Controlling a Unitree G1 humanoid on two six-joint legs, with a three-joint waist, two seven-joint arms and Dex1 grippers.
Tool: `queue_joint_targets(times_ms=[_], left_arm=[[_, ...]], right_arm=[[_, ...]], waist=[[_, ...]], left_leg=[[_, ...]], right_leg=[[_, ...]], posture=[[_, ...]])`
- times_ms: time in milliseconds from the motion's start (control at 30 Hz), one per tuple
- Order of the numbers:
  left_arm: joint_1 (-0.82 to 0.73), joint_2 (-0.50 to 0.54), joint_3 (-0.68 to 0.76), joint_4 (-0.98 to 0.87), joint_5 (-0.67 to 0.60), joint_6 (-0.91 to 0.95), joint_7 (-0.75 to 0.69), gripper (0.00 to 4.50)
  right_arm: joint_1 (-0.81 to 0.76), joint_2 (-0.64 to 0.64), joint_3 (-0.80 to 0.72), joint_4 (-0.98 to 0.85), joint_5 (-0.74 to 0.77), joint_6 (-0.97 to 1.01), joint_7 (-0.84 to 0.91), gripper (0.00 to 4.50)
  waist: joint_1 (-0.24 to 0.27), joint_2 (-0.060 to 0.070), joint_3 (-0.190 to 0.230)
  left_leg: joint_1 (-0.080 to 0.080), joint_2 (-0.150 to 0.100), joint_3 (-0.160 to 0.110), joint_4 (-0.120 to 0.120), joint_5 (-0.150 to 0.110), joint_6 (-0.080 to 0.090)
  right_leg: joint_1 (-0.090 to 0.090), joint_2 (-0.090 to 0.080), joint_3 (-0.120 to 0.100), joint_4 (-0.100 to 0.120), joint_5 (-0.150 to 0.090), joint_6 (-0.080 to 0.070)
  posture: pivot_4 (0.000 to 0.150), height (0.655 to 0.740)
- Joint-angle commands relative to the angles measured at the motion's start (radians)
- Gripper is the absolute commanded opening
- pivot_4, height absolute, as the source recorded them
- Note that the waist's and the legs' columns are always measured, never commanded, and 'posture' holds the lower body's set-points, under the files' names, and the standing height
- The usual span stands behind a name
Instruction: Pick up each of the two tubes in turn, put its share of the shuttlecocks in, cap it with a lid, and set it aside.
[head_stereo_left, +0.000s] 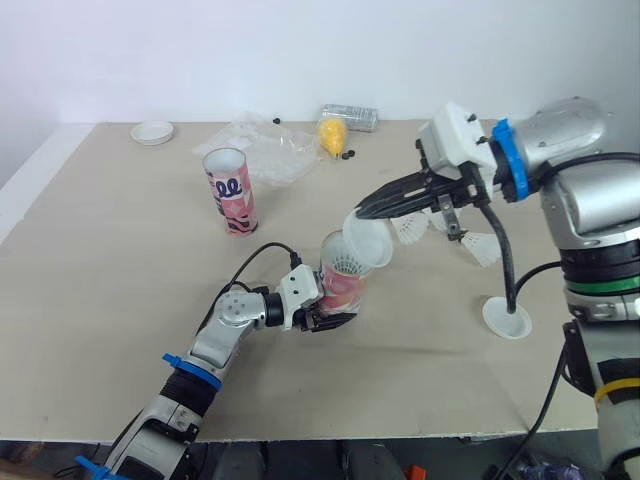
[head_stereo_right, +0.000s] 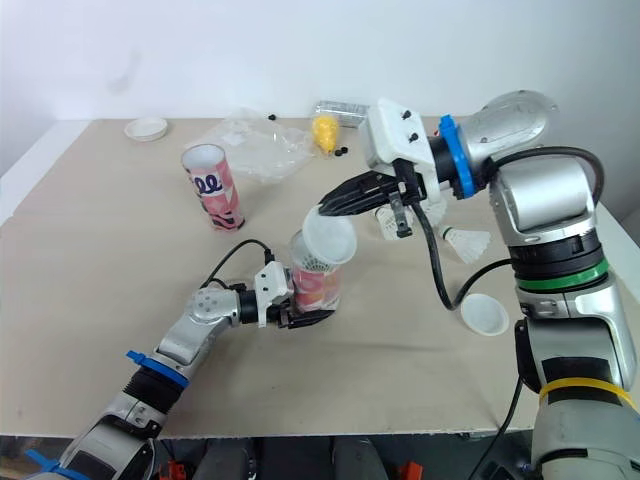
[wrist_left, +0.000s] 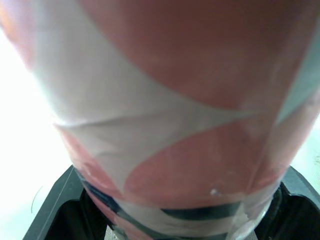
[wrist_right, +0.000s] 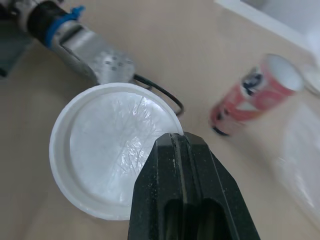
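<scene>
Holding pink tube (head_stereo_left: 343, 288) upright, mouth up, left gripper (head_stereo_left: 335, 320) clamped round its base. Right gripper (head_stereo_left: 365, 212) closed on the rim of the white lid (head_stereo_left: 368, 243), which hangs tilted below its fingertips, at the tube's mouth.

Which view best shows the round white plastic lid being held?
Right wrist view: the round white plastic lid faces the camera, rim pinched in the right gripper. Both eye views show it tilted over the pink shuttlecock tube; left wrist view shows tube wall.

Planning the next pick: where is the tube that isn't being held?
The free tube stands upright on the table's left side in the head views, beyond the held tube in the left tool, beside the plastic bag.
</scene>
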Motion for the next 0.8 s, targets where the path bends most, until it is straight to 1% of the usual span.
queue_joint_targets(times_ms=[33,467,800], left_arm=[[0.018,0.004,-0.013,0.028,0.024,0.031,0.006,3.06],[0.037,0.012,-0.012,0.001,0.024,0.053,0.015,3.06],[0.045,0.014,-0.013,-0.008,0.026,0.062,0.020,3.06]], right_arm=[[-0.033,0.015,0.013,0.012,-0.021,-0.062,0.031,0.05],[-0.068,0.068,0.055,0.155,-0.109,-0.244,0.052,0.05],[-0.070,0.063,0.079,0.168,-0.119,-0.289,0.080,0.05]], waist=[[0.000,0.000,0.000],[-0.001,0.000,0.000],[-0.002,0.000,0.000]], left_leg=[[0.000,0.000,0.000,0.000,0.000,0.000],[0.000,0.000,0.000,0.000,0.000,0.000],[0.000,0.000,0.000,-0.002,0.000,0.000]], right_leg=[[0.000,0.000,0.000,0.000,0.000,0.000],[0.000,0.000,0.000,0.000,0.000,0.000],[0.000,0.000,0.000,0.000,-0.001,-0.001]], posture=[[0.150,0.7400],[0.150,0.7400],[0.150,0.7400]])
